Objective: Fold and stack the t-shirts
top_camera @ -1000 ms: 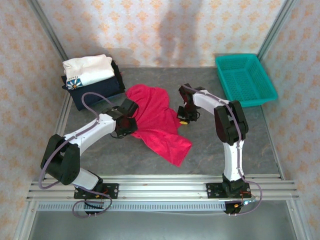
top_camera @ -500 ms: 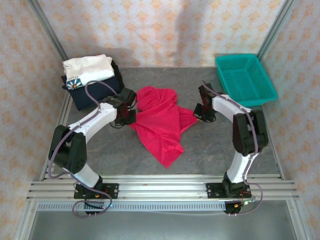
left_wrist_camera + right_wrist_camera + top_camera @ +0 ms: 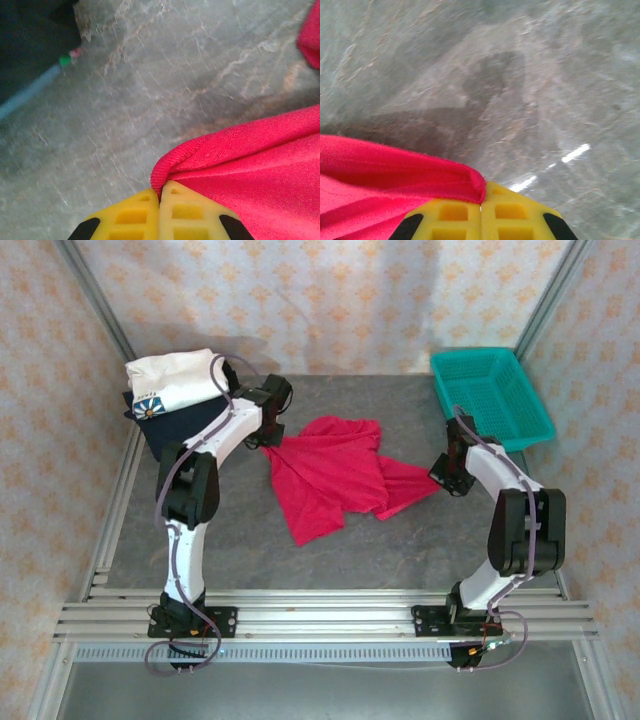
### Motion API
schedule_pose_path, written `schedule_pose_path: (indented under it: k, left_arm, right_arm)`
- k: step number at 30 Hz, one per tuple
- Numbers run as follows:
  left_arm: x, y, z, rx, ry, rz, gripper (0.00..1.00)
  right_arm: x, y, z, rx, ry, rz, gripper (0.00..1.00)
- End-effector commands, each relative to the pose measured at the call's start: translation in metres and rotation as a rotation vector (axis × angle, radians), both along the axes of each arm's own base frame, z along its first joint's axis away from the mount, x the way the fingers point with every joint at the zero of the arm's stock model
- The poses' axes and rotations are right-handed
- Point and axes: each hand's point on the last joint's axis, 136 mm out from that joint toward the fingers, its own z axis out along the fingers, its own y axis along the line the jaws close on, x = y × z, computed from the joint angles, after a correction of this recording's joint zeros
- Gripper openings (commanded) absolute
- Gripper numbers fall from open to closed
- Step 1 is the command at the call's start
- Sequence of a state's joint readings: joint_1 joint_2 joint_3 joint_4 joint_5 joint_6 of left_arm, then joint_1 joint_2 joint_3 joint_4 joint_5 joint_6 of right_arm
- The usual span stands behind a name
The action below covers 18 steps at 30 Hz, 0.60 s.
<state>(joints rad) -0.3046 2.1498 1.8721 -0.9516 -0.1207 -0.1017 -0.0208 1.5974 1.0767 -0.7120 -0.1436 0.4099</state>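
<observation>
1. A teal mesh basket [image 3: 441, 383] stands upright at the tabletop's far right corner, its long side running along the right edge.
2. The tabletop [image 3: 400, 540] is grey with a pale, marble-like veining.
3. Aluminium rails [image 3: 320, 615] run along its near edge.
4. Walls [image 3: 330, 300] papered in a pale orange floral pattern close off the far, left and right edges.

Peach floral-papered walls [image 3: 330, 300] enclose a grey marbled table [image 3: 240, 550], with aluminium rails [image 3: 320, 612] along its near edge

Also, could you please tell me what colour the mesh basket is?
The basket is teal, seen best in the top external view.
</observation>
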Motion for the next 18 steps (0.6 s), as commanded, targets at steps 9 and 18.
schedule_pose_path:
  k: [9, 18]
  left_arm:
    - [-0.06, -0.015, 0.061, -0.263, -0.02, 0.169, 0.62]
    - [-0.195, -0.079, 0.017, -0.656, 0.149, 0.31, 0.69]
  right_arm:
    - [-0.029, -0.017, 0.005, -0.042, 0.014, -0.02, 0.0]
    - [-0.034, -0.007, 0.005, 0.005, 0.015, 0.018, 0.0]
